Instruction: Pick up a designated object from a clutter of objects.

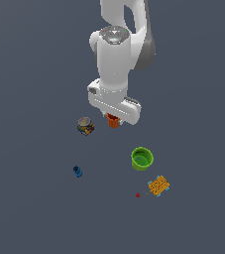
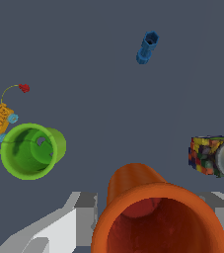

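The orange cup [image 1: 113,120] sat just under the gripper [image 1: 114,118] above the centre of the exterior view, mostly hidden by the hand. In the wrist view the cup [image 2: 153,217] showed a wide round rim, smooth tapering sides and a hollow dark-orange inside. A grey finger [image 2: 86,207] stood at each side of it; whether they pressed on it I cannot tell. The white arm [image 1: 116,54] hung straight down from the top of the frame. The can [image 1: 85,126] was mottled with a grey top, the green cup [image 1: 142,158] open and glossy, the blue piece [image 1: 77,171] a small tube, the block [image 1: 158,185] yellow-orange and grid-patterned, the ball [image 1: 138,195] red.
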`<state>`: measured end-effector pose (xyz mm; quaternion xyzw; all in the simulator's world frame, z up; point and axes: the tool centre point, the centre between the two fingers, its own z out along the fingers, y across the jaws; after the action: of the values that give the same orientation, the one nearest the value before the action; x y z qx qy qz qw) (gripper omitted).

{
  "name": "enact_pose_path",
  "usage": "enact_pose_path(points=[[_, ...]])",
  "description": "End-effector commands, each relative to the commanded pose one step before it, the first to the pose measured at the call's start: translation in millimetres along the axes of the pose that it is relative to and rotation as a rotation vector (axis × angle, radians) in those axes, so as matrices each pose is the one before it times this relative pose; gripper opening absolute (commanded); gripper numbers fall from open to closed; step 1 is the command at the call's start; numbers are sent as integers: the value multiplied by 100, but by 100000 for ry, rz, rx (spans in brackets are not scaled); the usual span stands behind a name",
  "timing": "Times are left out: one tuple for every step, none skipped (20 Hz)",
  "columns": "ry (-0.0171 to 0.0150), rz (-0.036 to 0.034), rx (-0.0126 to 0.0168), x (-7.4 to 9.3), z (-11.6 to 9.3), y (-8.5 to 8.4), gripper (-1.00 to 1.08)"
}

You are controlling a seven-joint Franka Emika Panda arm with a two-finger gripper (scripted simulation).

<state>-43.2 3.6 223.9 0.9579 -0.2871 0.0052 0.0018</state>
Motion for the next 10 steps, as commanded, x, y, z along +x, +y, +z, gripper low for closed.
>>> enact_pose_path(points=[[-105,10,-87,-562,-2366,-1382,-100],[-46,-15,-5,-207,-925,-562,-100],[-65,-22,-3,-203,-920,-569,-100],[-66,-22,0,-201,-923,-573,-100],[-65,-22,3,-199,-927,-577,-100],[-65,-22,6,-195,-921,-576,-100],[-65,-21,8,-183,-882,-555,-100],[-65,-21,10,-170,-836,-530,-100],[-65,-20,11,-157,-789,-504,-100],[-65,-19,12,-144,-742,-477,-100]])
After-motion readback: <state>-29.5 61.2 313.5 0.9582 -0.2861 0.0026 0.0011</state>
